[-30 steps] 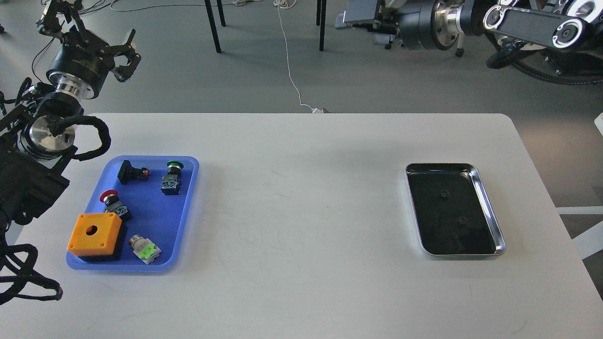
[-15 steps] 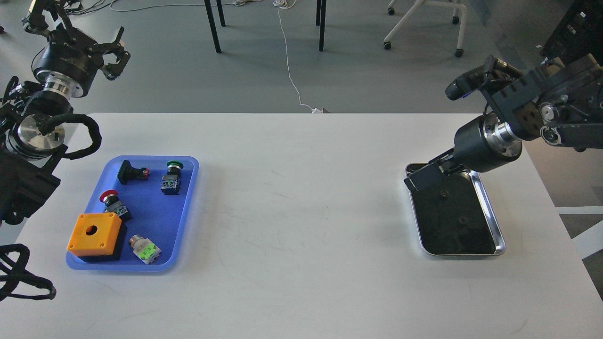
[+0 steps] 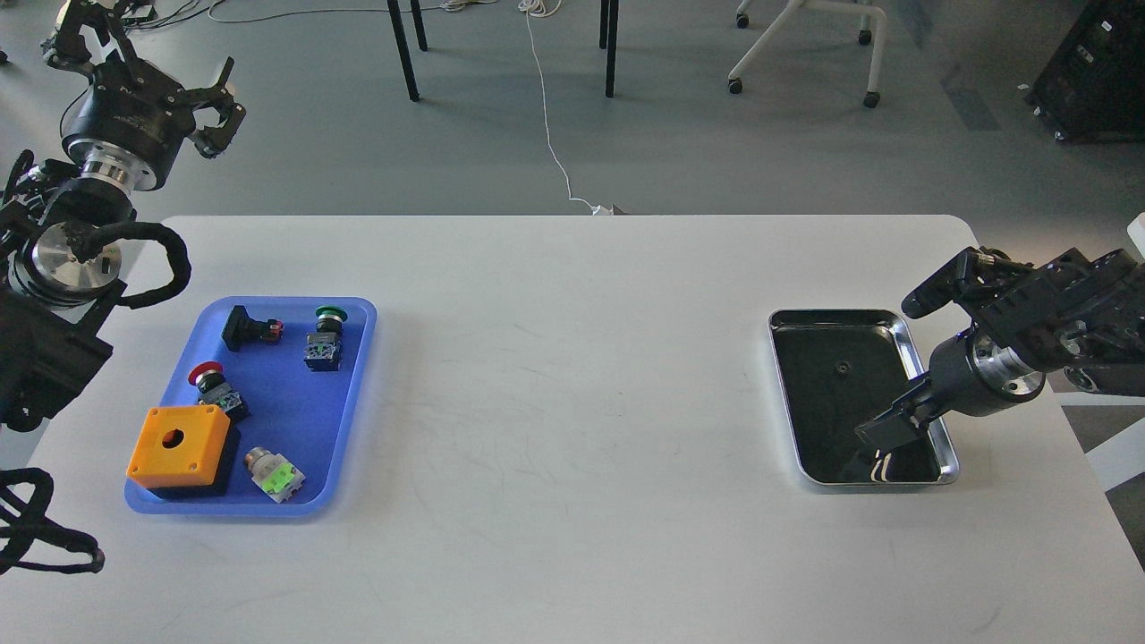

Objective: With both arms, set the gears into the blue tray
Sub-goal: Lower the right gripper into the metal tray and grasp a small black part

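Observation:
The blue tray point(image 3: 288, 400) lies on the left of the white table. One gear point(image 3: 841, 367), a tiny black ring, rests in the upper part of the shiny steel tray point(image 3: 911, 348) on the right. My right gripper point(image 3: 883, 432) hangs low over that tray's near half; it looks dark and its fingers cannot be told apart. Anything under it is hidden. My left gripper point(image 3: 217, 103) is raised beyond the table's far left corner, fingers spread, holding nothing.
The blue tray holds an orange box point(image 3: 178, 444) with a round hole, red-capped point(image 3: 213, 383) and green-capped point(image 3: 326, 333) push-buttons, a black switch point(image 3: 248, 328) and a silver one point(image 3: 273, 473). Chair legs and a white cable point(image 3: 550, 134) stand on the floor behind.
My right arm swung down from high at the far right, over the steel tray's far edge to its near half. My left gripper shifted slightly left.

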